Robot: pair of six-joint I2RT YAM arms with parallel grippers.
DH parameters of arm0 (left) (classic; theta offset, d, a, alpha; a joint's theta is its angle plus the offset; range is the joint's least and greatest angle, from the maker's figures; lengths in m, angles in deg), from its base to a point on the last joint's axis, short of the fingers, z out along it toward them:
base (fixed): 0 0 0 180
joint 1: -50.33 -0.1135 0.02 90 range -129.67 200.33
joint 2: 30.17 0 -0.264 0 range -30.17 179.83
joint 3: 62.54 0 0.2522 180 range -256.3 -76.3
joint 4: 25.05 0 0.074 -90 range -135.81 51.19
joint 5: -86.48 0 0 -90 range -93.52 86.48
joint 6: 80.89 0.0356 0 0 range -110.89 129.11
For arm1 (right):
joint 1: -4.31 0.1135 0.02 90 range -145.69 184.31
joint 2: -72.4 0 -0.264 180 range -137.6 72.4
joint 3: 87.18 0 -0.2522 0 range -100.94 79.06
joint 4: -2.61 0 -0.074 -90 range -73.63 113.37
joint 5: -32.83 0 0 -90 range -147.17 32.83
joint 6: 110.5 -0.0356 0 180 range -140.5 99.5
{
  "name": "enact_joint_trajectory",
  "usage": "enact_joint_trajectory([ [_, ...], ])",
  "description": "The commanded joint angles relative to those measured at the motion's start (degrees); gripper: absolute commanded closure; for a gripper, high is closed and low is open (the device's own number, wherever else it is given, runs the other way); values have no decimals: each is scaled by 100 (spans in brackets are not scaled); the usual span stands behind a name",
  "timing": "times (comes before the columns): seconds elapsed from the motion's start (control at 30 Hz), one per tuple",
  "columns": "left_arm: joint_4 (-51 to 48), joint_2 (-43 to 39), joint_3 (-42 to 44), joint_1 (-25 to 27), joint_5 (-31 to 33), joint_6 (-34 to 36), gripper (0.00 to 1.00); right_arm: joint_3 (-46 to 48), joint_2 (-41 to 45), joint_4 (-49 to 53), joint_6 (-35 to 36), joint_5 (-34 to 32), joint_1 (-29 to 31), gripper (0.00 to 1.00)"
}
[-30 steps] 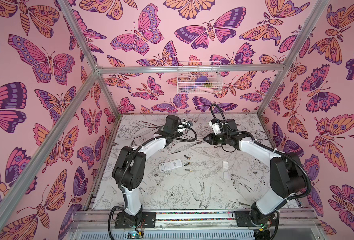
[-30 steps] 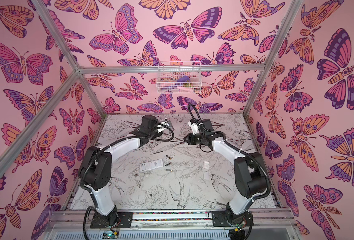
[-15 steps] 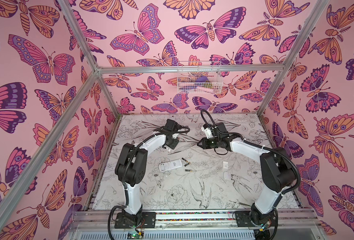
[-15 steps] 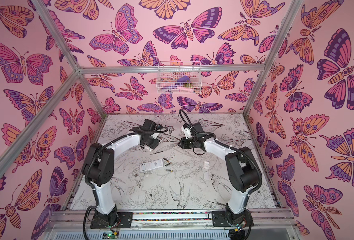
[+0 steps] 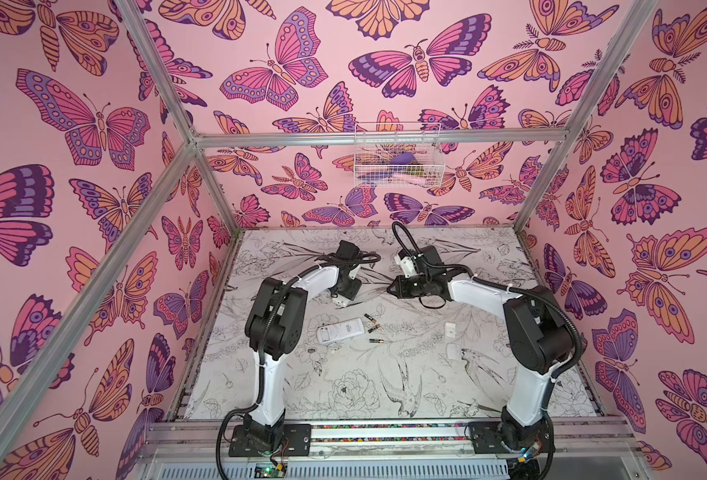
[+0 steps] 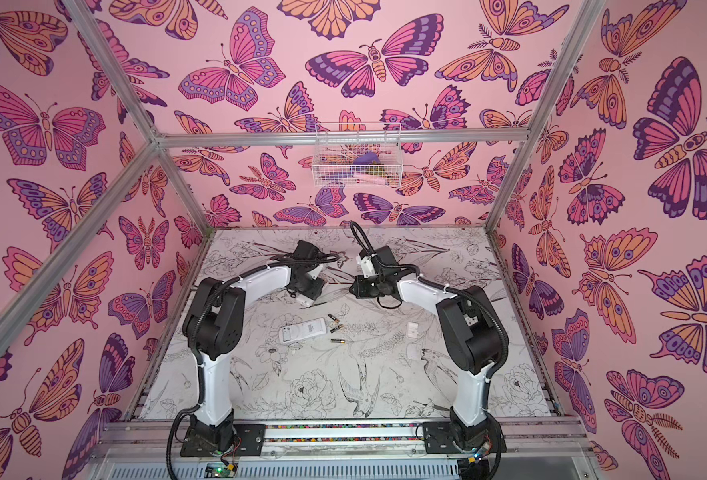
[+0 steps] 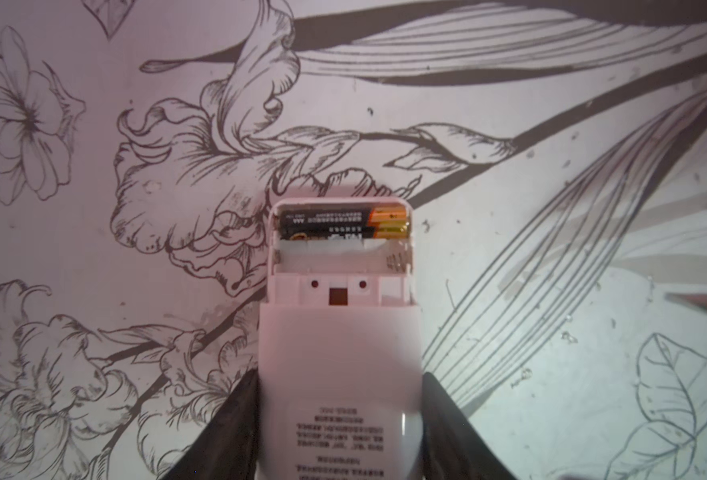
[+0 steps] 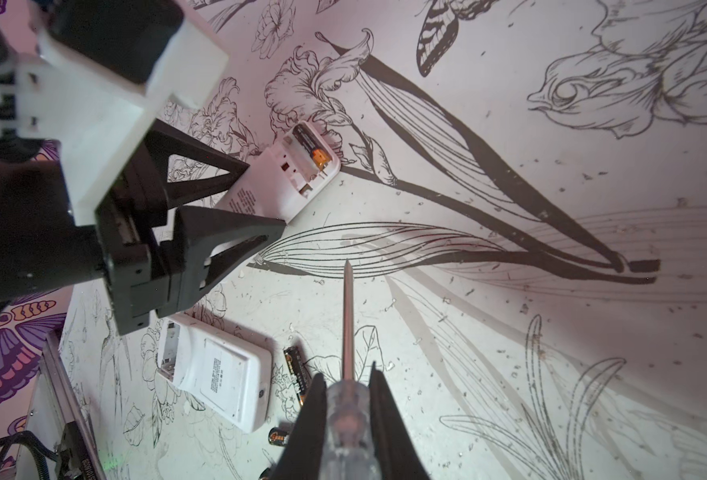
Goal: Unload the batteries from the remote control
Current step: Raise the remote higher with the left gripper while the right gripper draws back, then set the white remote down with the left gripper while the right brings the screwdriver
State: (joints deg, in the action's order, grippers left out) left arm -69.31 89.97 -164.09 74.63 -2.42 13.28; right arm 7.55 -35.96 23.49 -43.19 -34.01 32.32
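Left wrist: left claw [image 7: 339, 388] clamps white remote [image 7: 339, 353], maybe one black battery [image 7: 335, 222] inside; right claw [image 8: 345, 386] pinches clear-handled screwdriver [image 8: 348, 316].

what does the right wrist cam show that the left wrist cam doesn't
Only right wrist: a second remote lying flat, loose batteries beside it, the screwdriver held by its clear handle in the right pincer, and the left pincer seen from outside. Only left wrist: the print on the loaded battery, close up. Both: the held remote with its open compartment, that one battery inside, and what looks like the screwdriver's tip.
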Motion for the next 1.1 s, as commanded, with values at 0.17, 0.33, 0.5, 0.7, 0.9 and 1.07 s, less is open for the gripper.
enact_joint_trajectory([
  [0.17,-273,225,-109,26,-119,-244,66,-180,-269,-154,-94,-23,90,100],
  [0.33,-398,108,-191,-10,-149,-291,43,-346,-406,-173,-129,-39,152,100],
  [0.5,-612,-57,-455,-52,-345,-406,22,-627,-614,-48,-138,-85,196,100],
  [0.7,-745,-426,-520,-198,-580,-462,16,-826,-858,-21,-208,-123,248,100],
  [0.9,-675,-871,-366,-725,-1125,-357,13,-1306,-1279,63,-186,-84,310,100],
  [1.07,-446,-1312,-25,-1208,-1756,203,9,-1791,-1666,20,-233,50,343,100],
])
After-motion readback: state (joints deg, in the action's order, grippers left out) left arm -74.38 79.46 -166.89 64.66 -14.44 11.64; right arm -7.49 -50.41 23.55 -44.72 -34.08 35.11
